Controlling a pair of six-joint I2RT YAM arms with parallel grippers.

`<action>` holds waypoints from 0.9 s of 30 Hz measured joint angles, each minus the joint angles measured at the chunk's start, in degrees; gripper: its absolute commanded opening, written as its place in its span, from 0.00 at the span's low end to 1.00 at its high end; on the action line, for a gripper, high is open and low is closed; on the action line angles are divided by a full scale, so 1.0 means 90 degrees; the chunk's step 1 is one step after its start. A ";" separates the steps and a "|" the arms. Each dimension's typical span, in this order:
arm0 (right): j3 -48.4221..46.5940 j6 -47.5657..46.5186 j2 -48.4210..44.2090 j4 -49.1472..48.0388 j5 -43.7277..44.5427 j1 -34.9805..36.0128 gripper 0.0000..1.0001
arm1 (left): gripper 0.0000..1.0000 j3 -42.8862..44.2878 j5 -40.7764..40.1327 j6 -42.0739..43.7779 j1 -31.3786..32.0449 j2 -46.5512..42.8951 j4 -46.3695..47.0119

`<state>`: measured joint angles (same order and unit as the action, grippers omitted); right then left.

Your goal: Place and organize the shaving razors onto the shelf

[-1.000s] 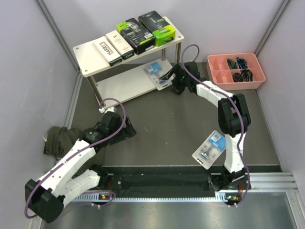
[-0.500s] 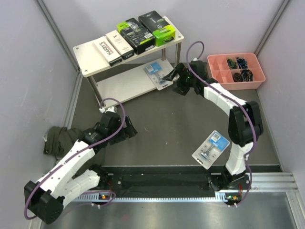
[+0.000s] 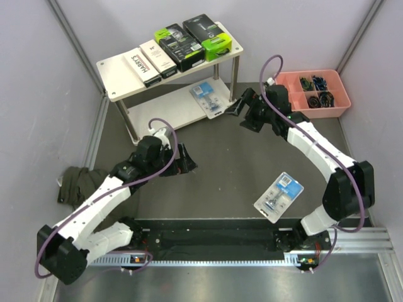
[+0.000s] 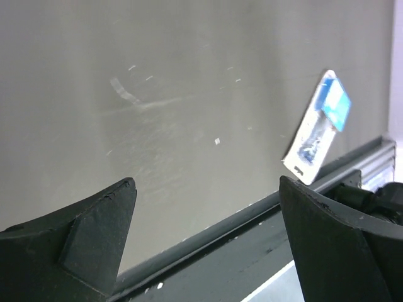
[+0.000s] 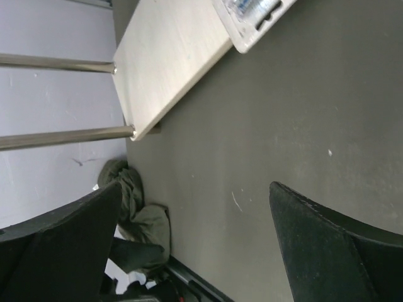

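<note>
Blister pack (image 3: 208, 99) over lower shelf (image 3: 160, 116) edge, right fingers (image 5: 327, 251) near

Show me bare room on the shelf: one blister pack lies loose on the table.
Top board: bare only at its left end, beside the Harry's boxes; its right half is crowded with black-and-green packs. Lower board: bare, where visible, left of the blister pack at its right end.
</note>
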<state>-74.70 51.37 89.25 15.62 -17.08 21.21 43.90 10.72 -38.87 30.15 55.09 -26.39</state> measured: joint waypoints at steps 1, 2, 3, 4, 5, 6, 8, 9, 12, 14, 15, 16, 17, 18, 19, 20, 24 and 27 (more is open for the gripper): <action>0.0121 -0.0029 -0.0117 0.0036 -0.0005 -0.0019 0.99 | 0.99 0.0083 0.0078 0.0044 0.0034 0.0158 0.0104; 0.0277 -0.0053 -0.0262 0.0085 -0.0017 -0.0056 0.99 | 0.99 0.0158 0.0138 0.0090 0.0090 0.0311 0.0206; 0.0440 -0.0080 -0.0403 0.0112 -0.0029 -0.0121 0.99 | 0.99 0.0238 0.0187 0.0138 0.0160 0.0464 0.0291; 0.0631 -0.0097 -0.0571 0.0141 -0.0058 -0.0199 0.99 | 0.98 0.0325 0.0223 0.0175 0.0248 0.0619 0.0367; 0.0789 -0.0117 -0.0724 0.0216 -0.0075 -0.0299 0.99 | 0.98 0.0420 0.0236 0.0214 0.0306 0.0789 0.0459; 0.0911 -0.0134 -0.0843 0.0245 -0.0085 -0.0384 0.99 | 0.98 0.0488 0.0243 0.0243 0.0459 0.0918 0.0515; 0.1229 -0.0189 -0.1139 0.0325 -0.0141 -0.0641 0.99 | 0.98 0.0685 0.0199 0.0318 0.0714 0.1231 0.0610; 0.1367 -0.0216 -0.1290 0.0369 -0.0165 -0.0777 0.99 | 0.98 0.0823 0.0165 0.0350 0.0877 0.1440 0.0656; 0.1732 -0.0313 -0.1702 0.0491 -0.0255 -0.1212 0.99 | 0.95 0.1294 0.0000 0.0461 0.1445 0.2135 0.0777; 0.1933 -0.0389 -0.1945 0.0576 -0.0333 -0.1481 0.99 | 0.93 0.1649 -0.0095 0.0527 0.1812 0.2620 0.0843; 0.2004 -0.0420 -0.2038 0.0614 -0.0384 -0.1581 0.99 | 0.93 0.1836 -0.0151 0.0559 0.1987 0.2888 0.0865; 0.2093 -0.0452 -0.2147 0.0634 -0.0442 -0.1715 0.99 | 0.92 0.2040 -0.0177 0.0600 0.2149 0.3167 0.0901; 0.2164 -0.0491 -0.2251 0.0699 -0.0503 -0.1860 0.99 | 0.92 0.2193 -0.0187 0.0648 0.2280 0.3388 0.0947; 0.2242 -0.0534 -0.2363 0.0738 -0.0585 -0.2008 0.99 | 0.92 0.2390 -0.0228 0.0699 0.2443 0.3682 0.0974; 0.2339 -0.0561 -0.2472 0.0758 -0.0651 -0.2176 0.99 | 0.91 0.2589 -0.0248 0.0750 0.2596 0.3959 0.1001; 0.2436 -0.0590 -0.2584 0.0780 -0.0755 -0.2356 0.99 | 0.90 0.2771 -0.0262 0.0814 0.2744 0.4233 0.1037; 0.2790 -0.0704 -0.2992 0.0976 -0.1035 -0.3011 0.99 | 0.87 0.3502 -0.0296 0.1010 0.3206 0.5221 0.1059; 0.3026 -0.0814 -0.3308 0.1156 -0.1212 -0.3308 0.99 | 0.82 0.4082 -0.0294 0.1158 0.3480 0.5872 0.1010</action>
<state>-47.46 44.05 59.48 26.02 -27.99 -8.56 80.64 8.08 -28.45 61.47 107.94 -17.30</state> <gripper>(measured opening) 0.987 0.857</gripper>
